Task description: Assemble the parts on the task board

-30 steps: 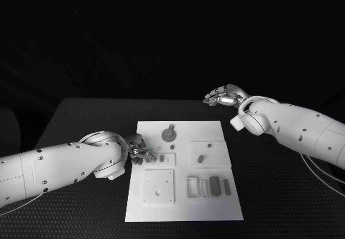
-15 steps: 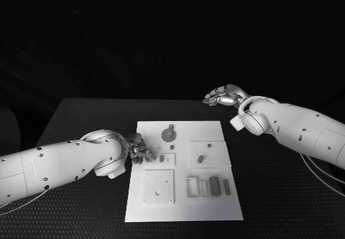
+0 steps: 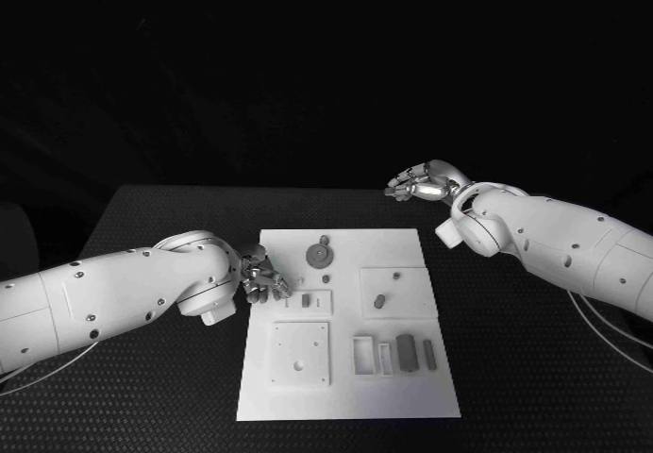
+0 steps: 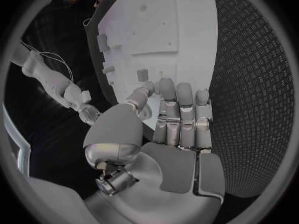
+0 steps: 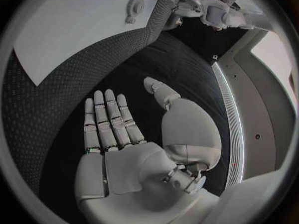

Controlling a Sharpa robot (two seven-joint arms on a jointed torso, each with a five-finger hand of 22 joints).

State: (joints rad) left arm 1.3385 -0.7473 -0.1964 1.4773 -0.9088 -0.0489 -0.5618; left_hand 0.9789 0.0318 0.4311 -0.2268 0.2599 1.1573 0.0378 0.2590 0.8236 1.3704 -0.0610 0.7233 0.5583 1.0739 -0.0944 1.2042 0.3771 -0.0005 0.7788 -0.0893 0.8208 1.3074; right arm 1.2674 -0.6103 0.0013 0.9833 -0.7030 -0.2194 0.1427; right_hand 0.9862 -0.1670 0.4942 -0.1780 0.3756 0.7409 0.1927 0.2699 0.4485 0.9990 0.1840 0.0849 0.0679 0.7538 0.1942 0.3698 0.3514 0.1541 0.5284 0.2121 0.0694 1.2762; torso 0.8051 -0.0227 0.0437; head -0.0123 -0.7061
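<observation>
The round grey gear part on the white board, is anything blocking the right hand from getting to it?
Nothing visible does. The right hand hovers open beyond the white task board, with bare black table between it and the round grey gear part.

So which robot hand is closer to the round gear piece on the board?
Left. The left robot hand sits at the task board's edge, just beside the gear; the right robot hand hovers off the board, beyond its far corner.

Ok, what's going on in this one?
A two-armed robot is working at a white task board carrying small grey parts. Its left hand is over the board's left edge, fingers curled and holding nothing, near a small part in a recess. The right hand is held up behind the board, open and empty. The gear sits untouched.
</observation>
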